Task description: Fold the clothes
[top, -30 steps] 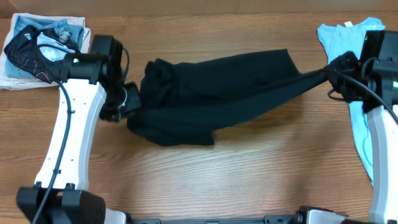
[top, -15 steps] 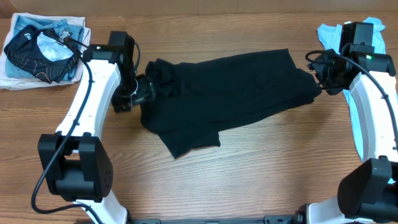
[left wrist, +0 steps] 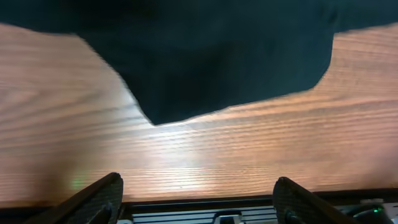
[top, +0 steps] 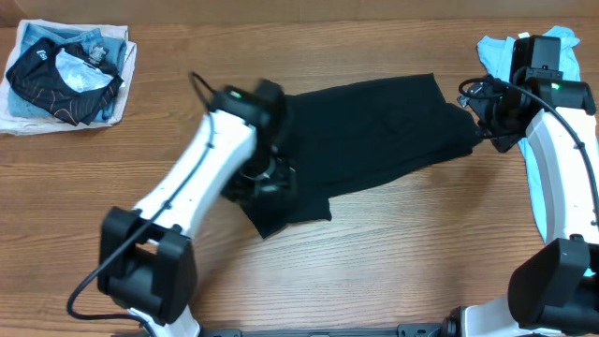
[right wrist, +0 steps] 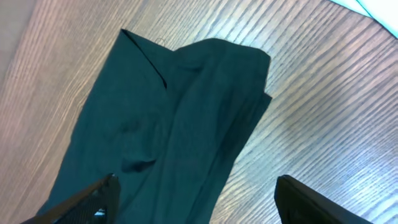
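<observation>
Plain black soft-fabric T-shirt (top: 374, 126) is lying loosely spread across the middle of the brown wooden table (top: 393, 262), overhead view, with the left gripper (top: 270, 180) over its lower left part and the right gripper (top: 485, 117) at its right end. Left wrist view: fingers (left wrist: 99, 199) are standing wide apart, gripping nothing, shirt edge ahead. Right wrist view: fingers (right wrist: 305, 199) are standing spread, empty, above the rumpled shirt end.

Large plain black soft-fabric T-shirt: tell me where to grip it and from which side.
Grip the pointed lower corner of the plain black T-shirt, the flap jutting toward the near edge. It lies flat with bare brown wooden table on both sides, so a finger could probably slide under. Come from the near side with the left hand, open and facing that corner.
</observation>
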